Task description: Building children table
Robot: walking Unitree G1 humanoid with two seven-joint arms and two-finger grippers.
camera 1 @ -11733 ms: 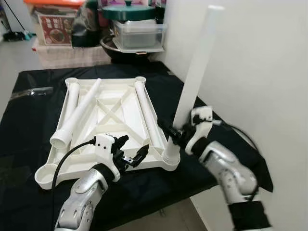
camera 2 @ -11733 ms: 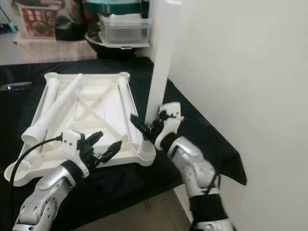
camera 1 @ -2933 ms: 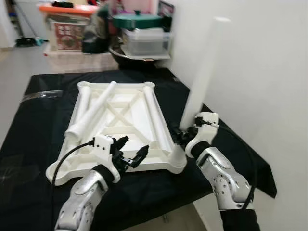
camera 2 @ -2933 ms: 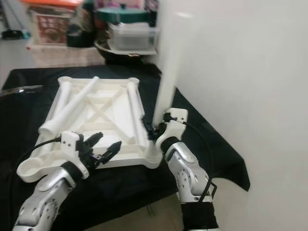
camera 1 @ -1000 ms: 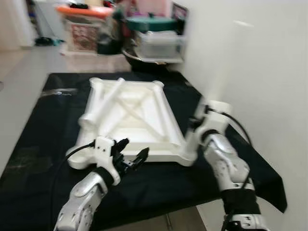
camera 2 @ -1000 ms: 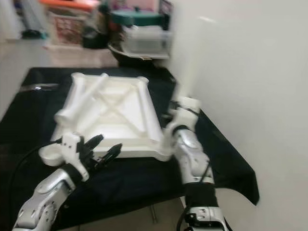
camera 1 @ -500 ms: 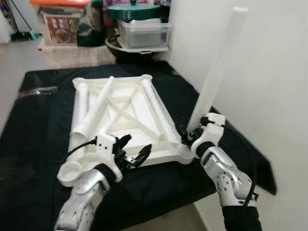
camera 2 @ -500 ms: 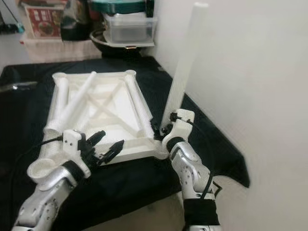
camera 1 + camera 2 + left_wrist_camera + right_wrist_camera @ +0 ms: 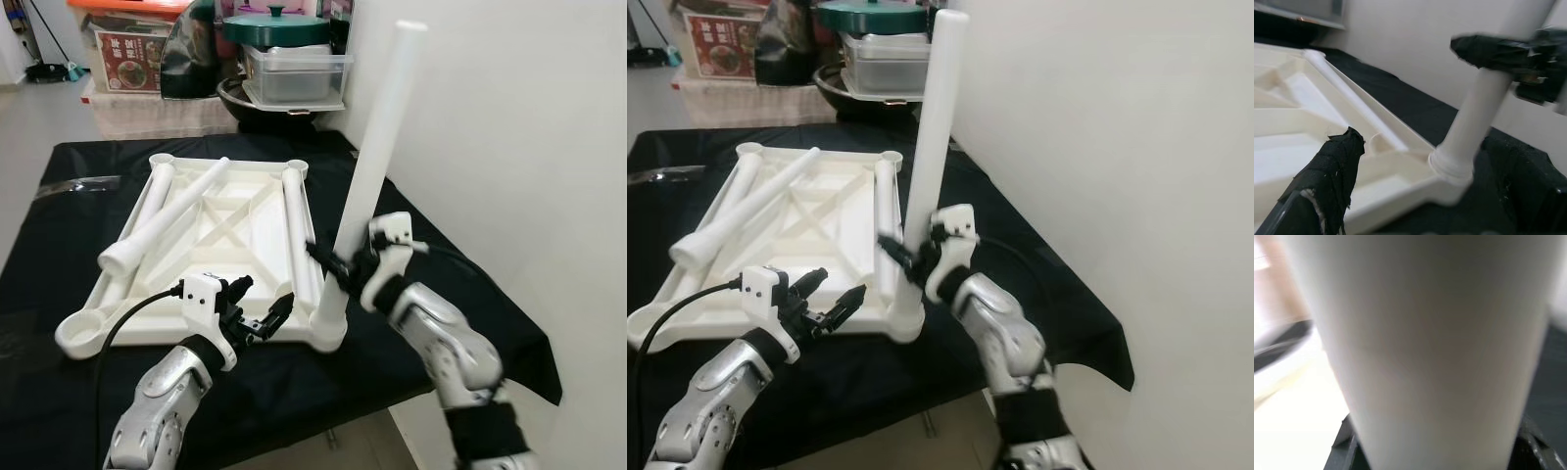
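A white children's table top (image 9: 245,250) lies upside down on a black-draped table. A white leg (image 9: 377,147) stands in its near right corner socket (image 9: 328,328), leaning slightly right. My right gripper (image 9: 338,262) is shut on this leg low down; in the right wrist view the leg (image 9: 1425,333) sits close between the fingers. My left gripper (image 9: 266,291) is open and holds nothing, just above the top's near edge; in the left wrist view its fingers (image 9: 1334,171) frame the socket (image 9: 1452,164). Three loose legs lie on the top, one of them diagonal (image 9: 162,220).
A white wall (image 9: 509,147) runs close along the right. Behind the table stand a green-lidded pot (image 9: 274,24), a clear box (image 9: 294,73) and a storage crate (image 9: 127,49). The black cloth's near edge (image 9: 294,416) drops to the floor.
The whole picture has shifted, so the camera moved. My right gripper stays shut on the upright leg in the corner socket. The left gripper remains open by the near edge.
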